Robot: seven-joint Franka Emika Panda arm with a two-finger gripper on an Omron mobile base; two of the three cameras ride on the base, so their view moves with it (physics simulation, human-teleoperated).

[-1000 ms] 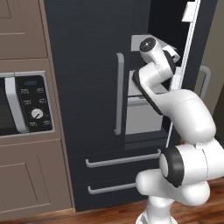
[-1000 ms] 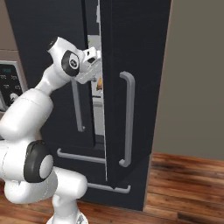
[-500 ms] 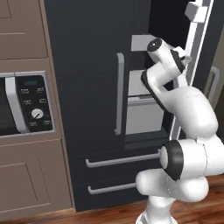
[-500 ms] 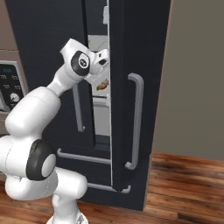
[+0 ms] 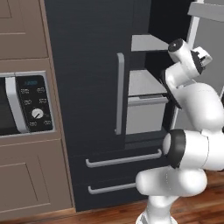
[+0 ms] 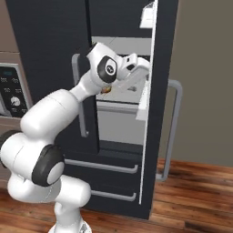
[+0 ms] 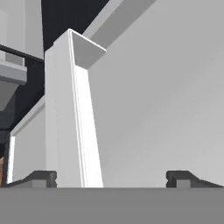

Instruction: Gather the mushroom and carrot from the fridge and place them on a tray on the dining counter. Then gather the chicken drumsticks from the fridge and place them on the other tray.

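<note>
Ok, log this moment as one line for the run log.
phase: fridge access | right door: swung open | left door: closed | gripper: jaws open, empty, at inner face of right door | food: none picked

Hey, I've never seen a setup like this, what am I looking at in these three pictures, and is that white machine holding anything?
It is a simulated kitchen. The white machine is a robot arm on a driving base, facing a tall black fridge whose right door is swung open. Two pictures come from cameras on the base, behind the arm to its left and right. The third looks out from the hand: the two dark fingers rise at its bottom, spread wide with nothing between them, close to the door's pale inner side. The gripper reaches toward that door beside the white shelves. Left of the fridge is a brown cabinet with an oven panel.
</note>
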